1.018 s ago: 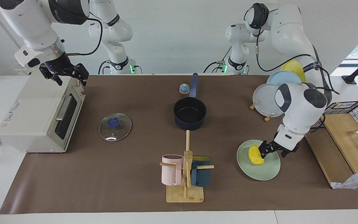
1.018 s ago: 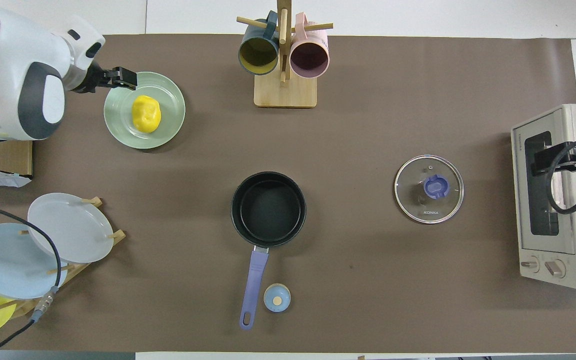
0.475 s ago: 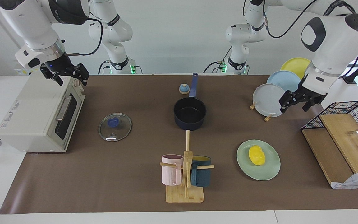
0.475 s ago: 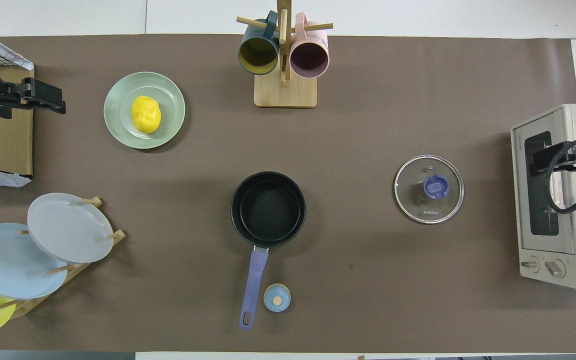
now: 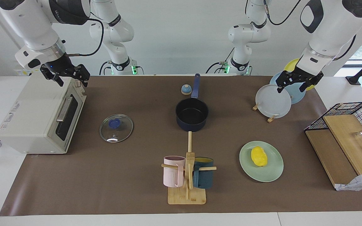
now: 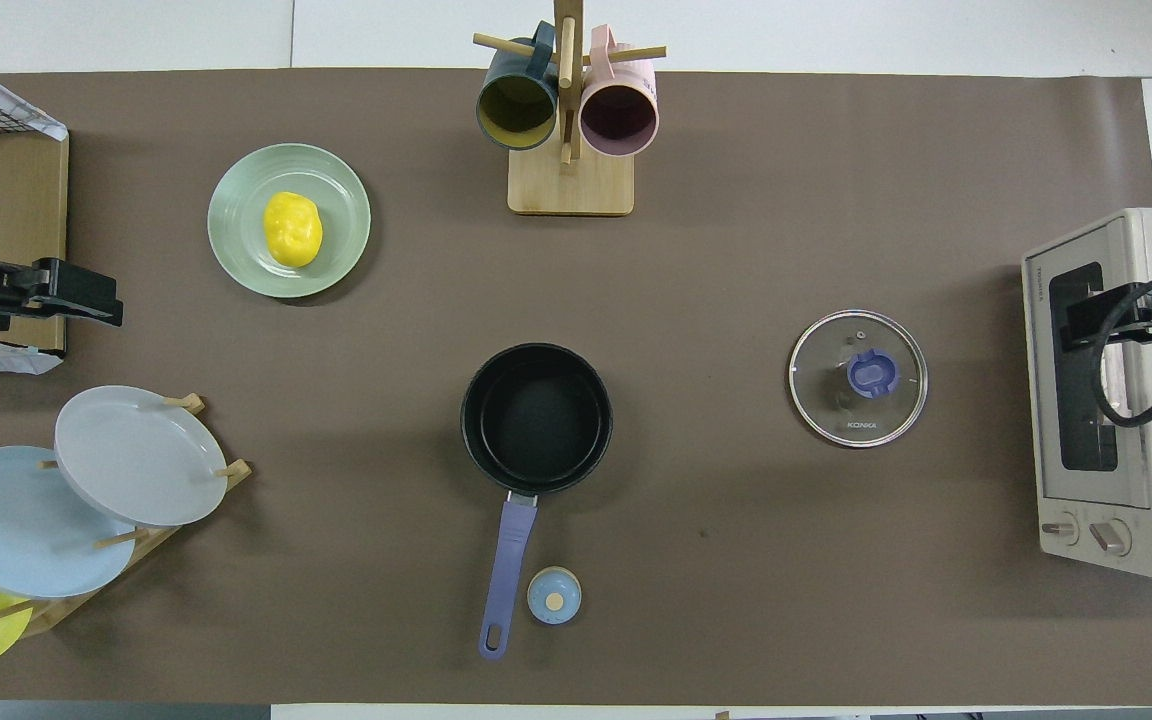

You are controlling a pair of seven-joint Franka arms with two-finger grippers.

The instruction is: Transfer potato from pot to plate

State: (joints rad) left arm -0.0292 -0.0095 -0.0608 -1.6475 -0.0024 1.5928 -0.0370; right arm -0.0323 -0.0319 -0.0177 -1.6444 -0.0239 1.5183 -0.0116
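Observation:
The yellow potato (image 5: 259, 156) lies on the mint-green plate (image 5: 273, 173), also in the overhead view, potato (image 6: 292, 228) on plate (image 6: 338, 252). The navy pot (image 5: 192, 114) stands mid-table with nothing inside, its handle toward the robots; overhead it shows its black inside (image 6: 536, 418). My left gripper (image 5: 290, 88) is open and holds nothing, raised over the plate rack, well apart from the plate; overhead it shows at the view's edge (image 6: 101, 300). My right gripper (image 5: 72, 82) is open, waiting over the toaster oven (image 5: 39, 116).
A glass lid (image 5: 116, 127) lies between oven and pot. A mug rack (image 5: 187, 175) with pink and teal mugs stands farther out than the pot. A rack with grey (image 5: 272, 102), blue and yellow plates, a small bell (image 5: 186, 89), and a wire basket with boards (image 5: 341, 141) are present.
My left gripper drew back from the potato on the green plate, rose, and moved toward the robots to above the plate rack. The right arm has not moved.

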